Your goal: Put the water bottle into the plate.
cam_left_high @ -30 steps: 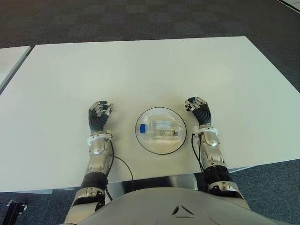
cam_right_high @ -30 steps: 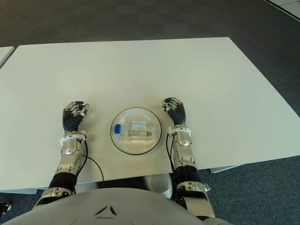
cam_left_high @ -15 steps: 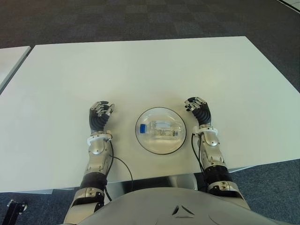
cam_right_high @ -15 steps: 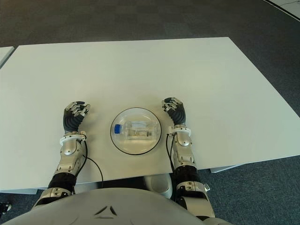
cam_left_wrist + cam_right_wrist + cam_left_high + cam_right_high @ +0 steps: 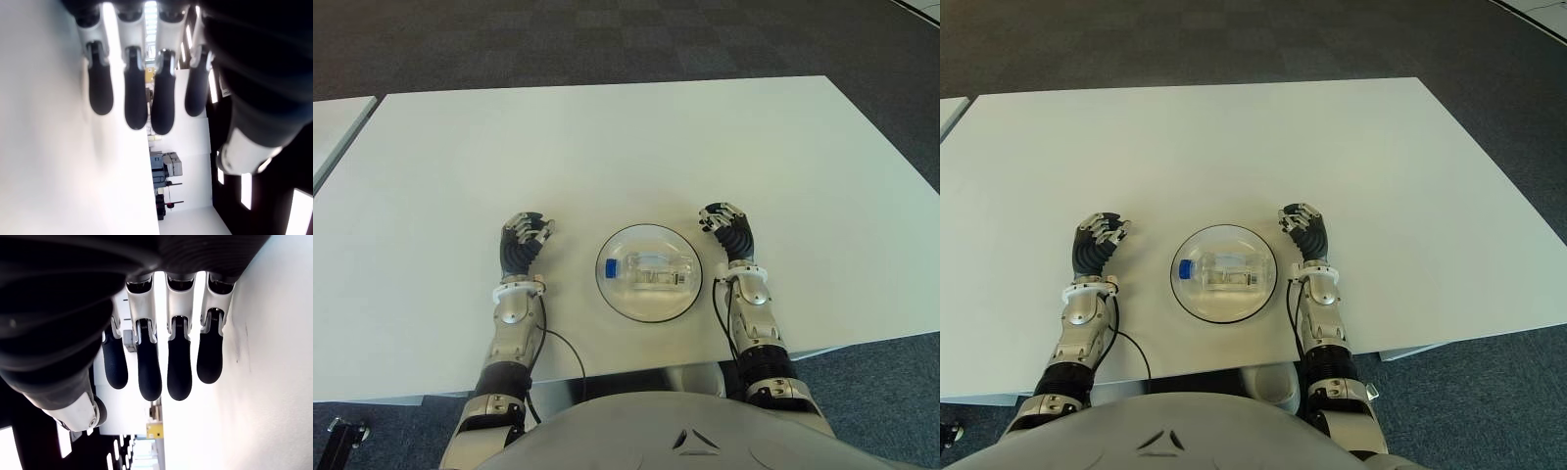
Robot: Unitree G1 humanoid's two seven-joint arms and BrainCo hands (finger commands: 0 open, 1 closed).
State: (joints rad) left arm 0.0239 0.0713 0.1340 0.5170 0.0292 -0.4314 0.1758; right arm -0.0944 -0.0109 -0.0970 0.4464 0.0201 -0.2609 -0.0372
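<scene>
Left eye view: water bottle (image 5: 651,271) lying on its side inside the plate (image 5: 617,297), blue cap toward the left hand (image 5: 521,245), on the white bench (image 5: 607,147). Left hand just to the plate's left, right hand (image 5: 728,231) just to its right, neither touching bottle or plate. Seen from the wrist views, fingers (image 5: 136,98) of both hands (image 5: 178,367) loosely extended, holding nothing.
</scene>
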